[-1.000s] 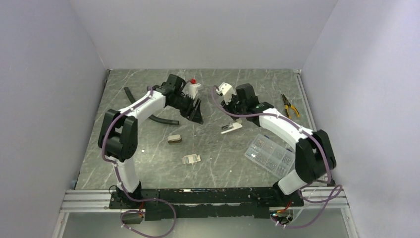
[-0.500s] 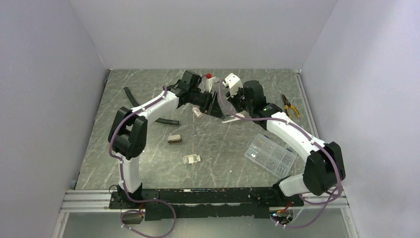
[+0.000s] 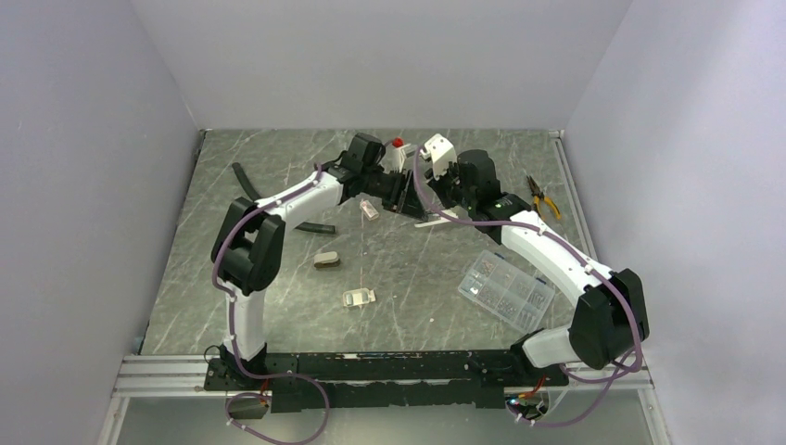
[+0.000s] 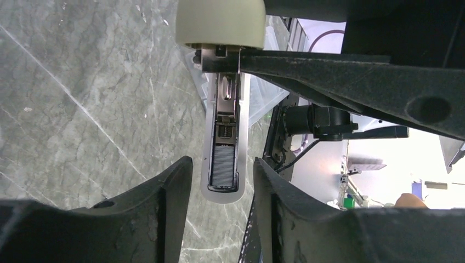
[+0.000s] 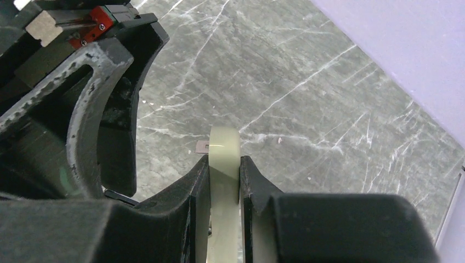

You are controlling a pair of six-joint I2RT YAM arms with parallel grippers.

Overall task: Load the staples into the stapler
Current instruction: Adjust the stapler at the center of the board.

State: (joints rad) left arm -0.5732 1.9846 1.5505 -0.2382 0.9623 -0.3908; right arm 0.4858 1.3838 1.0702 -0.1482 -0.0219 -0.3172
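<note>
**Status:** the stapler (image 4: 224, 112) is held in the air over the far middle of the desk (image 3: 278, 287), opened up. The right fingers (image 5: 200, 186) are clenched on its top arm (image 5: 224, 148), one on each side. The left fingers (image 4: 175, 189) are released. They straddle the free end of the channel (image 4: 226, 87) with a gap on both sides and carry nothing.

**Progress:** a ribbed grey staple strip (image 4: 222, 160) appears seated in the channel near its tip, so loading looks done. What is left, by my reading, is to fold the stapler shut. Cannot tell whether the strip lies fully flat.

**Materials:**
- Top arm: smooth matte pale cream plastic with a rounded end.
- Channel: bright stamped metal, long, narrow and round-nosed.
- Fingers: rough, grainy black.
- Desk: dark green-grey, marble-veined.
- Compartment box (image 3: 505, 287): clear plastic, lying near the right arm, well apart from the stapler.
</note>
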